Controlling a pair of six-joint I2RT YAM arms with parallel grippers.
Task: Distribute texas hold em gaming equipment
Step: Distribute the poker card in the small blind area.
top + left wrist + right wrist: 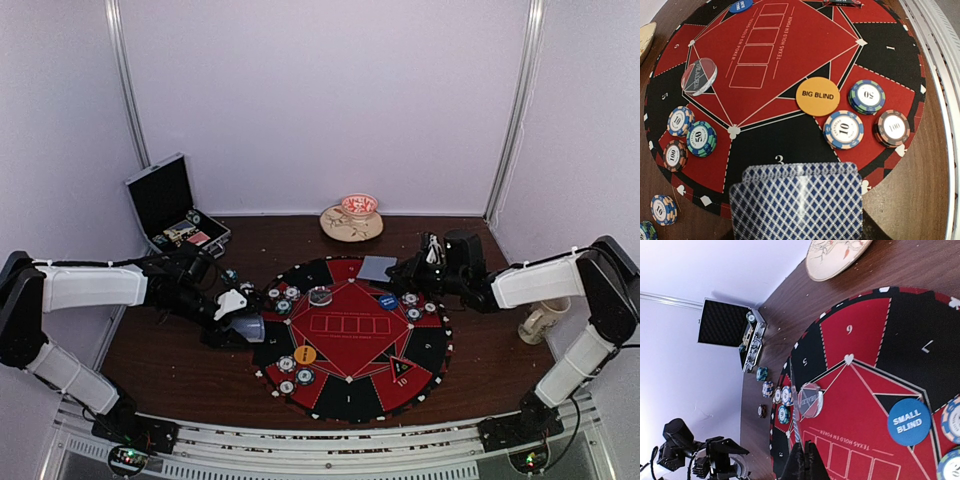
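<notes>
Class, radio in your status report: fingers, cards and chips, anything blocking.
Left fingers hold two cards over seat 3. Right fingers shut on one card over far side of mat. Chips at several seats. Nothing blocking.

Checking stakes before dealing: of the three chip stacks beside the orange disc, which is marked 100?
The dark-edged stack, farthest from the orange disc. The other two are the blue-edged 10 and the green-edged 50.

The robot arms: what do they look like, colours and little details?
The left arm and right arm are white shells linked by black joints. The left gripper is black with a white piece; the right gripper is black. Green lights glow at both bases.
</notes>
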